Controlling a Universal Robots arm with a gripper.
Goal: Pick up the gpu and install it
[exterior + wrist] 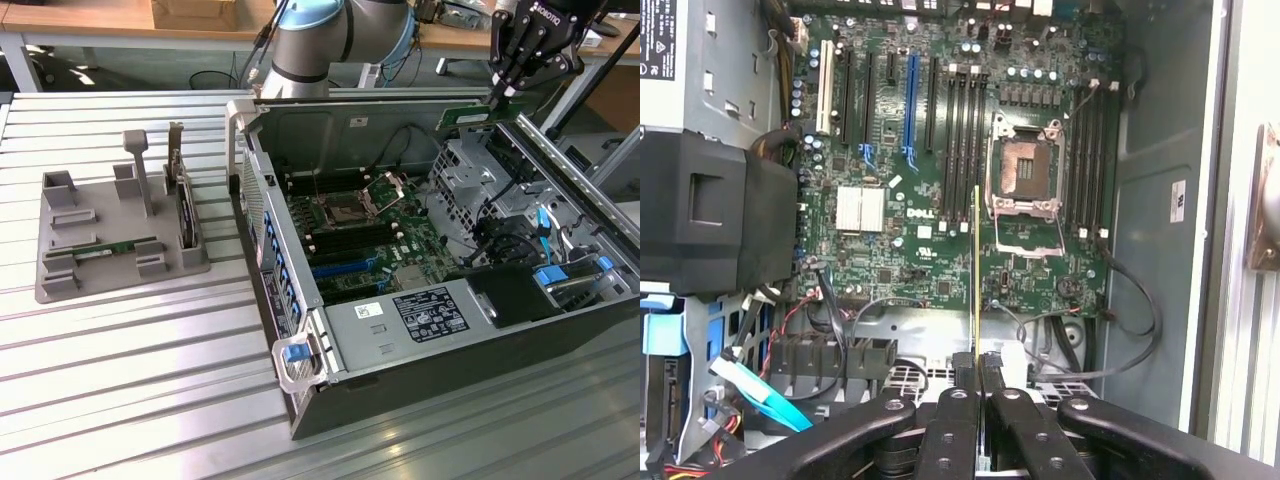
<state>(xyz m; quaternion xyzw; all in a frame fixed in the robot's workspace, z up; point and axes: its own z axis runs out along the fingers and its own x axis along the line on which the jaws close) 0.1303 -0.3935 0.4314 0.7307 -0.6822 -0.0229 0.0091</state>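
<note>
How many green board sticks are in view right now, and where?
2. One, a RAM stick, is gripped in the tool above the open computer case; a second stick lies in the grey holder on the exterior view's left. More may be hidden inside the case.

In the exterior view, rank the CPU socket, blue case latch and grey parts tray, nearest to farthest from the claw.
From the claw, gripping the RAM stick:
1. CPU socket, mid-motherboard.
2. Blue case latch, case's near corner.
3. Grey parts tray, exterior view's far left.
</note>
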